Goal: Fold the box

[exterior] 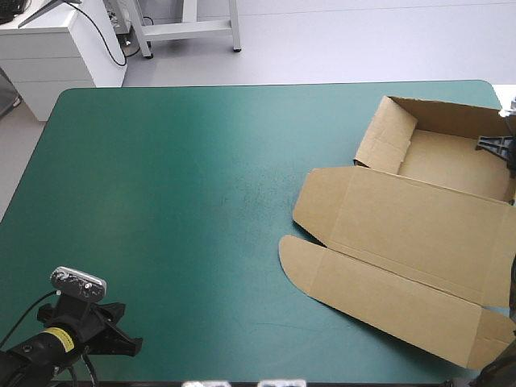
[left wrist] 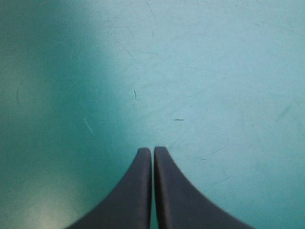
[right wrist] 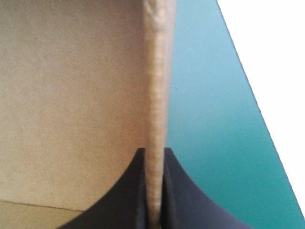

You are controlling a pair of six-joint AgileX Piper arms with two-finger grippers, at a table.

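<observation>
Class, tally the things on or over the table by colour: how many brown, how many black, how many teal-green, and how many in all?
Brown: 1, the box
Black: 2, the left gripper and the right gripper
Teal-green: 1, the table cover
Total: 4

The box (exterior: pixel 411 218) is brown board, matt, with a faintly grainy paper face and pressed crease lines between its panels. Its cut edge (right wrist: pixel 155 95), close in the right wrist view, is paler, rough and fibrous. The tabletop cover (left wrist: pixel 214 71) is a teal-green sheet, smooth, with a soft sheen toward the far edge; fine scratches and scuffs mark it in the left wrist view. The fingers (left wrist: pixel 136 191) of the left gripper (left wrist: pixel 152 151) are black, matt and smooth, like plastic or rubber; those of the right gripper (right wrist: pixel 155 153) look the same.
</observation>
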